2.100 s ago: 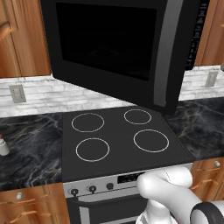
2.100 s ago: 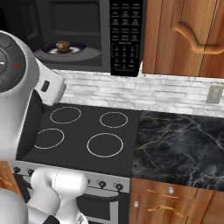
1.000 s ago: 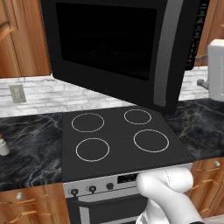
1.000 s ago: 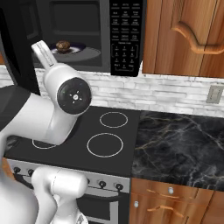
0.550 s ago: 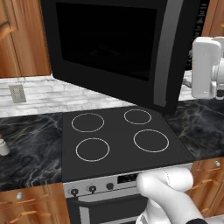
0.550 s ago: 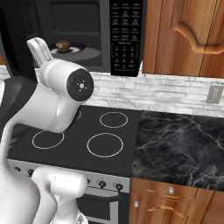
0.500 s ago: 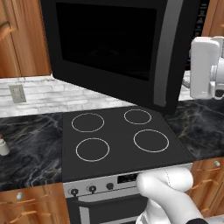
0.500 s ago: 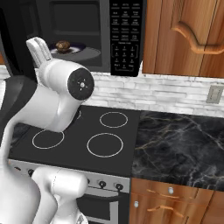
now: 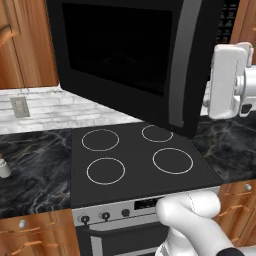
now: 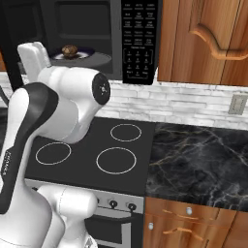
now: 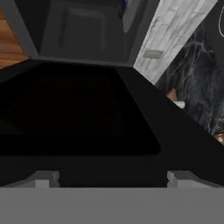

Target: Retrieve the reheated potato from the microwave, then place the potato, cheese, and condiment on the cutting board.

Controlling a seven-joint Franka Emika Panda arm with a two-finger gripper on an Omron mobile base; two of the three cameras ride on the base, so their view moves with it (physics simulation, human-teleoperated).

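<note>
Black door: the microwave (image 9: pixel 150 55) hung over the stove with its wide door (image 9: pixel 125 60) swung open toward the room, as seen from the left base camera.
Left counter: a dark marble counter (image 9: pixel 35 165) lay left of the stove, with a small white object (image 9: pixel 4 168) near its left edge; what it was could not be told.
Wall: pale brick tiles (image 9: pixel 45 107) ran behind the counter, with a grey outlet plate (image 9: pixel 20 106) on them.
Stove: a black glass cooktop (image 9: pixel 135 160) with four white rings sat under the microwave, and small knobs were along its front.
Potato: the potato (image 10: pixel 69 50) lay on a pale plate (image 10: pixel 72 56) inside the microwave, left of the button panel (image 10: pixel 139 41), in the right base view.
Arm: the white arm (image 10: pixel 58 111) rose in front of the stove, its upper part close to the microwave opening.
Gripper: in the hand view the gripper (image 11: pixel 113 177) looked at the dark door, its two fingertips (image 11: pixel 43 178) stood wide apart and nothing was between them.
Right counter: dark marble (image 10: pixel 198 160) lay right of the stove, under a wooden cabinet (image 10: pixel 203 38).
</note>
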